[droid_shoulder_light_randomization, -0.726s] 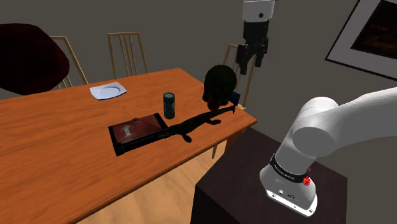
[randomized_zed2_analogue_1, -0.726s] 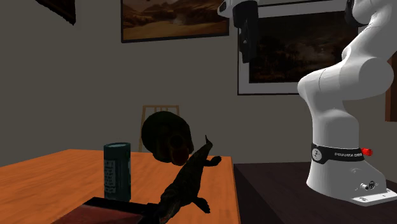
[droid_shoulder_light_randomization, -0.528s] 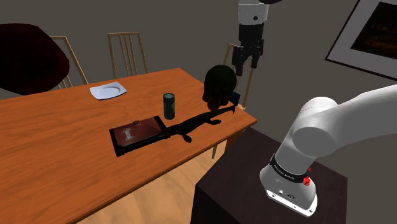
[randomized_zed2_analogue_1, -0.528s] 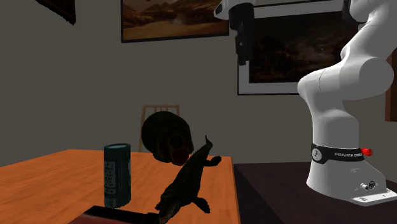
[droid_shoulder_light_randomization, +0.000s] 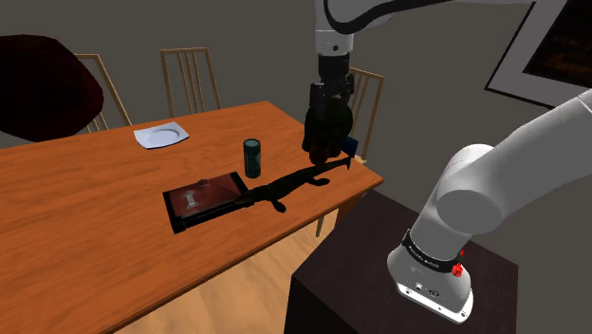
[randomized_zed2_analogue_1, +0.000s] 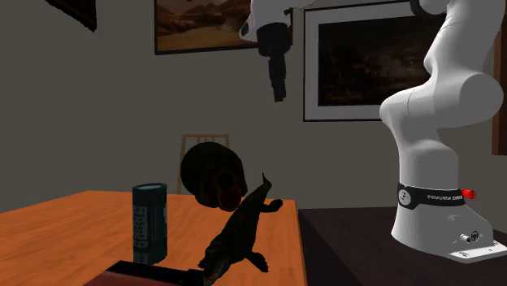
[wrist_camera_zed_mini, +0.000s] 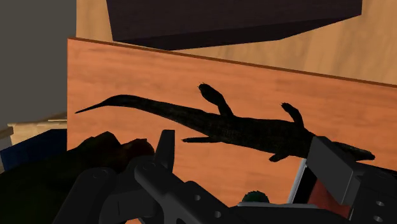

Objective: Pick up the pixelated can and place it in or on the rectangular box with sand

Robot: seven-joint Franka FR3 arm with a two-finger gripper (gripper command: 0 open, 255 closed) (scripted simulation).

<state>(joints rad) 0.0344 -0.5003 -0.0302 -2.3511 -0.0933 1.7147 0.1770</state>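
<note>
The can is dark green with a pale pixel pattern and stands upright on the wooden table, just behind the box. In the second exterior view the can is at the left. The box is a flat rectangular tray with a dark rim and a reddish-brown filling. My gripper hangs high over the table's far corner, above a dark round object, well off to the shoulder view's right of the can. In the wrist view my gripper is open, nothing between its fingers, and the can's top peeks up below them.
A dark lizard figure lies between the box and the table's corner. The dark round object sits at that corner with a small blue thing beside it. A white plate lies at the back. Chairs line the far side.
My arm has swung toward the shoulder view's left and come lower, from beyond the table's edge to above the dark round object. The fingers stay apart. Nothing on the table moved.
</note>
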